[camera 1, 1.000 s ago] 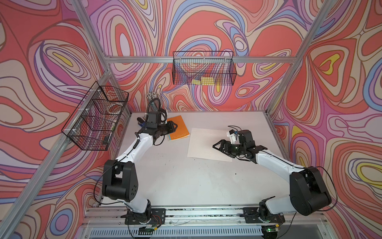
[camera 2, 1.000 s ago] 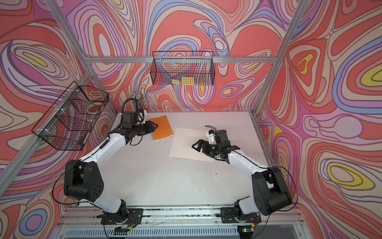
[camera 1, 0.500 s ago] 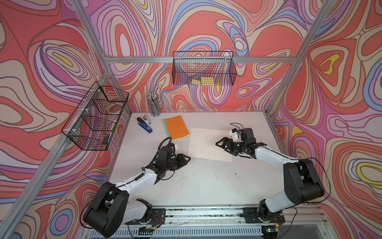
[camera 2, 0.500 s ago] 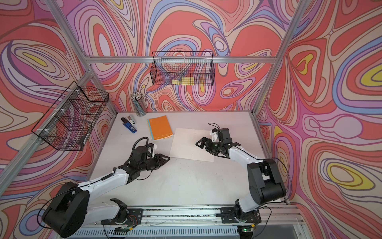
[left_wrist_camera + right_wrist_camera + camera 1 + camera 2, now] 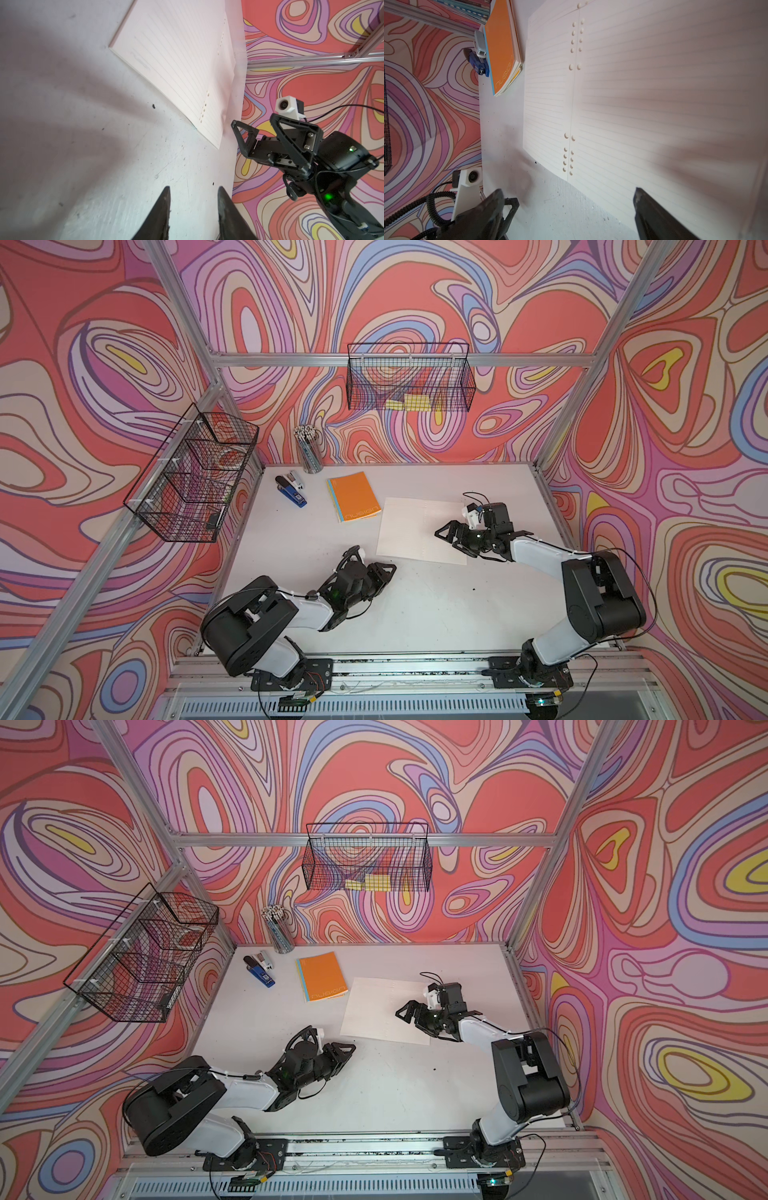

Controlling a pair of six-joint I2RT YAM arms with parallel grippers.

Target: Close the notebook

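Note:
The notebook (image 5: 419,529) (image 5: 382,1009) lies open and flat on the white table, two cream lined pages up, with punched holes along its fold (image 5: 572,137). My right gripper (image 5: 446,537) (image 5: 409,1018) (image 5: 569,191) hovers open and wide over the right page, near the notebook's front edge, holding nothing. My left gripper (image 5: 384,574) (image 5: 347,1052) (image 5: 193,189) is low over bare table just in front of the notebook's front left corner (image 5: 218,145). Its jaws stand a little apart with nothing between them.
A stack of closed notebooks with an orange cover (image 5: 355,497) lies behind and left of the open one. A blue stapler (image 5: 291,489) and a pencil cup (image 5: 309,448) sit at the back left. Wire baskets hang on the back wall (image 5: 409,383) and left wall (image 5: 193,477).
My left arm has swung from the back by the orange notebooks to the front of the table and drawn back. The right gripper has shifted slightly right over the page.

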